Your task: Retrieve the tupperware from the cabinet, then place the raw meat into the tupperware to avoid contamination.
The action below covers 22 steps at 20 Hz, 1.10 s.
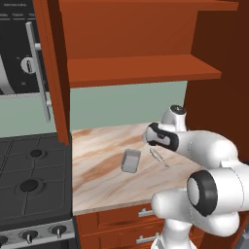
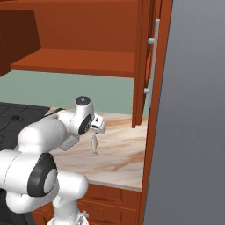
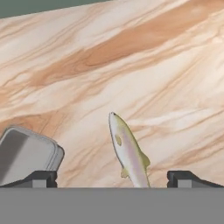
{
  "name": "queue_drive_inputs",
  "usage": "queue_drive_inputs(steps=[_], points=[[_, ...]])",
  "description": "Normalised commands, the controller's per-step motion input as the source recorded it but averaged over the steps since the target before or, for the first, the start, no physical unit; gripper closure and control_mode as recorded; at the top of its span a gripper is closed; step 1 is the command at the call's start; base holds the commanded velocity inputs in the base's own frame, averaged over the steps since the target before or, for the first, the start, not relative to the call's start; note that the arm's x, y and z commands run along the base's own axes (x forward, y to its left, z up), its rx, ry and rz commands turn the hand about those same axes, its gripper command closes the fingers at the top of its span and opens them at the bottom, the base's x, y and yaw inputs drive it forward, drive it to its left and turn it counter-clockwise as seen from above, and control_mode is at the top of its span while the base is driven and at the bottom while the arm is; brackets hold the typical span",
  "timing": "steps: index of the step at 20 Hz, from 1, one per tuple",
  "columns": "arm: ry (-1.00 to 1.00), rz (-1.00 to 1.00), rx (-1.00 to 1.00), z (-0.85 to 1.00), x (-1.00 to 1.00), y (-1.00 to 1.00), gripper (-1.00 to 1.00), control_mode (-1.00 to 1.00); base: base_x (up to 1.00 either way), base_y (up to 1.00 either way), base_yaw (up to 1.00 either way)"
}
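On the marble counter (image 1: 102, 185), the gripper (image 3: 111, 178) is hanging spread wide over the fish (image 3: 128, 151), apparently lining up to move it into the box (image 1: 131, 160) just beside.

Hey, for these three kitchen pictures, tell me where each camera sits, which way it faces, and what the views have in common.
Left base view: behind the arm's left, facing forward-down at the marble counter, black stove, open red-brown cabinet; white arm lower right.
Right base view: behind the arm's right, same counter; arm lower left.
Hand view: on the hand, looking down; open gripper over the silvery fish-shaped raw meat.
Shared: all three show the meat; left and hand views show the grey-beige rectangular tupperware beside it.
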Motion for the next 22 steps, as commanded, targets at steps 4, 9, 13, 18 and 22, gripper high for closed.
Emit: queue_drive_inputs(steps=[4,9,13,18,22], points=[[0.03,0.03,0.00,-0.31,0.29,0.00,-1.00,-1.00,0.00,0.00,0.00],[0.04,0.02,0.00,-0.31,0.29,-0.01,-1.00,-1.00,0.00,0.00,0.00],[0.04,0.02,0.00,-0.32,0.31,-0.07,-1.00,-1.00,0.00,0.00,0.00],[0.03,0.02,0.00,-0.31,0.29,-0.10,-1.00,-1.00,0.00,0.00,0.00],[0.02,0.02,0.00,-0.29,0.19,-0.05,-1.00,-1.00,0.00,0.00,0.00]])
